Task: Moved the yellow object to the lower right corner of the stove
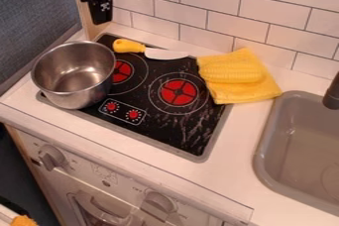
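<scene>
Lying well apart from gripper (102,20), yellow cloth (246,91)

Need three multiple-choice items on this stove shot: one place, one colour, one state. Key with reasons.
1. Where is the cloth?
A. In the sink
B. Over the right edge of the stove
C. On the oven door

2. What colour is the handle of the knife?
A. Yellow
B. Green
C. Blue

3. How does the pot stand?
A. Upside down
B. On its side
C. Upright, no lid

Key:
1: B, it covers part of that edge and lies partly on the counter.
2: A, the handle is yellow against a pale blade.
3: C, its rim faces up and its bare inside shows.
</scene>
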Robot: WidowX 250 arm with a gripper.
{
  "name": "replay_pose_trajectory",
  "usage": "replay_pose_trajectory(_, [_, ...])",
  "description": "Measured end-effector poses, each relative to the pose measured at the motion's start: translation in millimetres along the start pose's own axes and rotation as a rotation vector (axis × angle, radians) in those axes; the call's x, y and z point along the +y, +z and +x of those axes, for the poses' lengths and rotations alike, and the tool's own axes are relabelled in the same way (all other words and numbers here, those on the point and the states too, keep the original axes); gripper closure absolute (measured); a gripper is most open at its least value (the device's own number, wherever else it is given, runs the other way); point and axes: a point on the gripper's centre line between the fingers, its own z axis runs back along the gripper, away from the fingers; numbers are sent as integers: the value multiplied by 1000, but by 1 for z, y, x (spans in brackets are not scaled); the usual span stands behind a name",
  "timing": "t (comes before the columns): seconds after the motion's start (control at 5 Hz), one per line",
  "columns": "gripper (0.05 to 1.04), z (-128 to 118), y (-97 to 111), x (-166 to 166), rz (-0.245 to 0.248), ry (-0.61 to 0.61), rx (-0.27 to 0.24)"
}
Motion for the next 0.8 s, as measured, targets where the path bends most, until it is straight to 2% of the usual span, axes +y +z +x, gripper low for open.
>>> replay_pose_trajectory(0.2, [83, 1, -9, -3, -21, -7, 13])
replay_pose_trajectory(0.4, [83, 33, -1, -14, -15, -128, -16])
replay_pose_trajectory(0.6, [83, 72, 2, -37, -36, -278, -31])
replay_pose_trajectory(0.8, [83, 93, 5, -60, -57, -400, -67])
